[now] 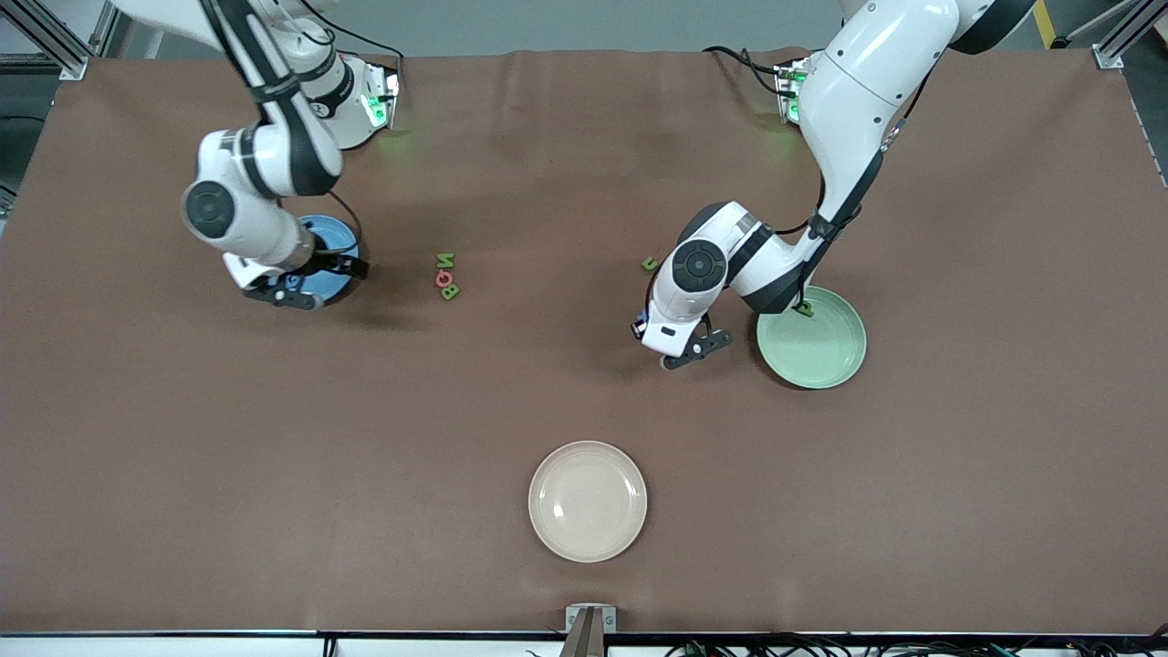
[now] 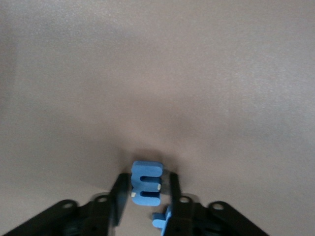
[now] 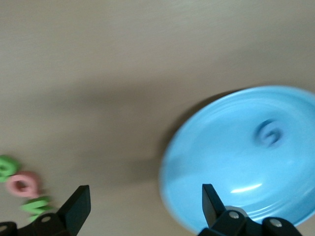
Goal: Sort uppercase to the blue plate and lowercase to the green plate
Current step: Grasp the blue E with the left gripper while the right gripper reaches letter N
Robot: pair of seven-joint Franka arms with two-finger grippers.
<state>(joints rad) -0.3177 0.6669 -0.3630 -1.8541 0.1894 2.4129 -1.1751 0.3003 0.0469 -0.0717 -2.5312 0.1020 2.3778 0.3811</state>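
My left gripper (image 1: pixel 684 351) (image 2: pixel 147 179) is down at the table beside the green plate (image 1: pixel 817 351), closing on a blue m (image 2: pixel 146 183). A second blue letter (image 2: pixel 160 220) lies half hidden under one finger. A green p (image 1: pixel 803 310) lies in the green plate, and a green u (image 1: pixel 649 264) lies on the cloth farther from the front camera. My right gripper (image 1: pixel 319 283) (image 3: pixel 143 196) hangs open and empty over the rim of the blue plate (image 1: pixel 333 239) (image 3: pixel 221 162), which holds a blue G (image 3: pixel 269 133). A green N (image 1: pixel 445 260), a pinkish round letter (image 1: pixel 444 276) and a green B (image 1: pixel 450 292) lie together mid-table.
A cream plate (image 1: pixel 588 501) sits nearest the front camera, with nothing in it. Brown cloth covers the whole table.
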